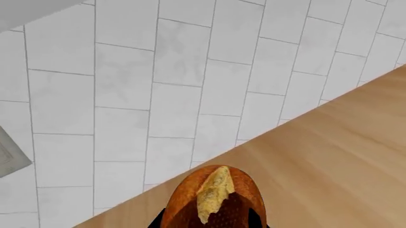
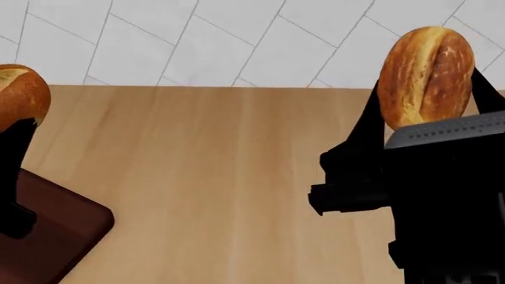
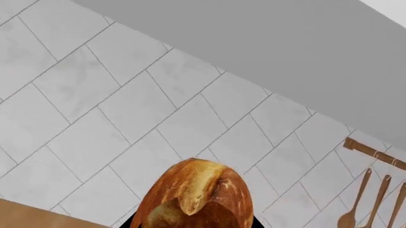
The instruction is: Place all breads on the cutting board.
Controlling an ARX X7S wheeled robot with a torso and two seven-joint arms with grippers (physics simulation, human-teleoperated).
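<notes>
Golden-brown crusty roll (image 1: 217, 202) fills the left wrist view's lower centre, clamped in the left hand (image 1: 212, 219). Head view: oval streaked loaf (image 2: 426, 77), upper right, gripped by the right hand (image 2: 430, 127); dark reddish-brown wooden cutting board (image 2: 59, 236) lower left. Right wrist view agrees. Carrying step; next, probably lower both onto the board.

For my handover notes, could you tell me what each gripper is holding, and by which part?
Each holds a bread by its lower end: the left gripper a roll, the right gripper an oval loaf, raised above the countertop.

Simulated kitchen, white tiled wall (image 3: 95, 109), light wood countertop (image 2: 236, 177), hanging wooden spoons (image 3: 355, 204)
</notes>
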